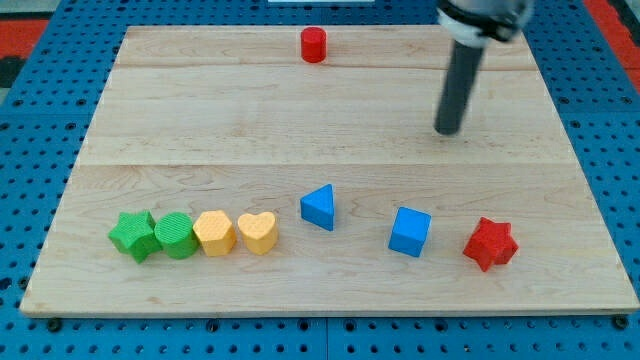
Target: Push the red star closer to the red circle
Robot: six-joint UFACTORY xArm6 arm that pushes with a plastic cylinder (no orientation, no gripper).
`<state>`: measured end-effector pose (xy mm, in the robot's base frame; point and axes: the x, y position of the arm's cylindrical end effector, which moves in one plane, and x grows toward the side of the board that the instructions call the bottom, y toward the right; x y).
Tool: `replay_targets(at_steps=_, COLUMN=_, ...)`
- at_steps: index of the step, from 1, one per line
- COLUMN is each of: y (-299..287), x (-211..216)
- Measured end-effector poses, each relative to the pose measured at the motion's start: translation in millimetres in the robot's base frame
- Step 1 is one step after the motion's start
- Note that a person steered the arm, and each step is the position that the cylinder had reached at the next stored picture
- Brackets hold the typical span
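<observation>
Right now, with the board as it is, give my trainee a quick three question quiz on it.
1. True or false: my tip touches the red star.
2. Which block sits nearest the view's top? A) blue cube B) red circle C) yellow heart
3. Fill in: the green star is the block furthest toward the view's ____.

Key: 1 false, the tip stands apart, above the star in the view. 2 B. 3 left.
</observation>
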<state>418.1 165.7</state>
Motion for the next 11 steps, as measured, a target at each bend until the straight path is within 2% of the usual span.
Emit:
replay_targets(at_steps=2, y=41.1, x=174.5)
replay_targets(at_steps=3, y=-19.5, x=180.3)
replay_targets(at_steps=4, y=-23.0, x=125.8)
replay_targets(at_steps=5, y=-17.4, x=93.0)
replay_targets(at_steps=6, y=-5.0, x=117.9)
replay_targets(at_steps=7, y=25.1, x=100.0)
replay_targets(at_steps=8, y=4.7, x=34.7)
replay_targets(at_steps=9, y=-8.7, x=-11.6)
replay_targets(at_steps=10, y=-21.1, x=17.1)
replay_targets(at_steps=11, y=24.9, x=30.4)
